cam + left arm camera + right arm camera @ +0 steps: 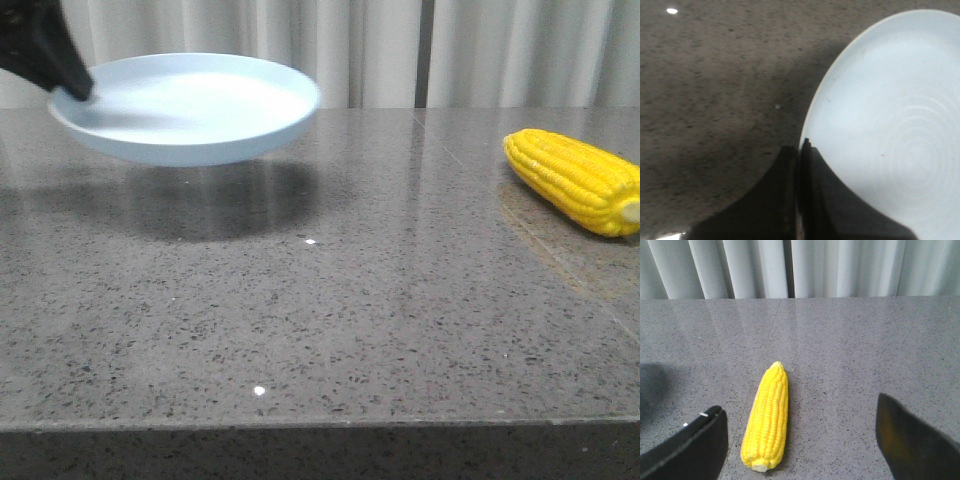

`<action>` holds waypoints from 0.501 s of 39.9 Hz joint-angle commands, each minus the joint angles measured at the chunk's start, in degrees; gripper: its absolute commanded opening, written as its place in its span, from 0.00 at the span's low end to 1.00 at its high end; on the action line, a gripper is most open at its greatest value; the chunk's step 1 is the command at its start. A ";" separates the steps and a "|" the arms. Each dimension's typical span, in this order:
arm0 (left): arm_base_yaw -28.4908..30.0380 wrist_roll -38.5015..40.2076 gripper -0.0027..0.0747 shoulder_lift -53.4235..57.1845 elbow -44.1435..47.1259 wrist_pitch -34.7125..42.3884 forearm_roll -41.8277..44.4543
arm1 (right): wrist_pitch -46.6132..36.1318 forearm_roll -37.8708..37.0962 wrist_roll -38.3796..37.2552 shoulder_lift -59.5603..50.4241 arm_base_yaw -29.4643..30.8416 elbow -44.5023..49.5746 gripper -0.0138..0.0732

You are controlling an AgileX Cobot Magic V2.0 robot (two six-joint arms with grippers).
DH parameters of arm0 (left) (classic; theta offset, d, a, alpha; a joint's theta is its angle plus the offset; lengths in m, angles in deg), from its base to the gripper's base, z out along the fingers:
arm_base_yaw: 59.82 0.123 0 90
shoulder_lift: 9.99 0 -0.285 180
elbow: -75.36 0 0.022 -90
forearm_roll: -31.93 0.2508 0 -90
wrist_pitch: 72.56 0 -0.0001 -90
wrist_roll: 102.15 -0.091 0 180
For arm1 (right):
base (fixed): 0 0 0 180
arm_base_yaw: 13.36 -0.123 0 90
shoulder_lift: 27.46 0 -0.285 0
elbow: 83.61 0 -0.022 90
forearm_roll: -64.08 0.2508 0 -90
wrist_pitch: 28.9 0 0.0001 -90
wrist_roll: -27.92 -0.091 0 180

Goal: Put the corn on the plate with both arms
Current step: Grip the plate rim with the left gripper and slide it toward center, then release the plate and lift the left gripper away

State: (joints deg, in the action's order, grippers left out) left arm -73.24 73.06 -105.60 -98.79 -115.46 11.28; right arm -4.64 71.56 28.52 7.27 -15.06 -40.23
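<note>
The pale blue plate [190, 105] hangs tilted above the table at the far left, with its shadow under it. My left gripper [70, 85] is shut on the plate's left rim; in the left wrist view the gripper [801, 150] pinches the rim of the plate [890, 115]. The yellow corn [575, 180] lies on the table at the right, pale cut end toward me. In the right wrist view the corn [767, 417] lies between my open right gripper's [800, 440] fingers, nearer one of them, untouched. The right gripper is out of the front view.
The grey speckled stone table [330, 320] has its front edge near me. White curtains [430, 50] hang behind the table.
</note>
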 commanded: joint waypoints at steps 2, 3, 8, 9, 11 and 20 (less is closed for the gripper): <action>-4.16 0.63 0.01 -0.87 -1.90 3.57 -3.81 | -4.07 0.03 0.04 0.46 0.34 -2.03 0.88; -4.70 0.63 0.01 -1.54 -1.90 3.84 -3.81 | -4.07 0.03 0.04 0.46 0.34 -2.03 0.88; -6.08 2.01 0.01 -4.13 -1.90 4.19 -3.94 | -4.02 0.03 0.04 0.46 0.34 -2.03 0.88; -6.07 2.01 0.01 -4.52 -1.90 4.01 -3.94 | -4.02 0.03 0.04 0.46 0.34 -2.03 0.88; -6.07 2.01 0.01 -5.43 -1.90 3.74 -4.21 | -3.96 0.03 0.04 0.46 0.34 -2.03 0.88; -6.07 2.01 0.21 -6.80 -1.79 3.58 -4.10 | -3.89 0.03 0.04 0.46 0.34 -2.03 0.88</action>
State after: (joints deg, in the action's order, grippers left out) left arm -78.91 74.54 -114.67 -98.82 -114.22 8.93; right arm -4.49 71.56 28.52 7.27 -15.06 -40.23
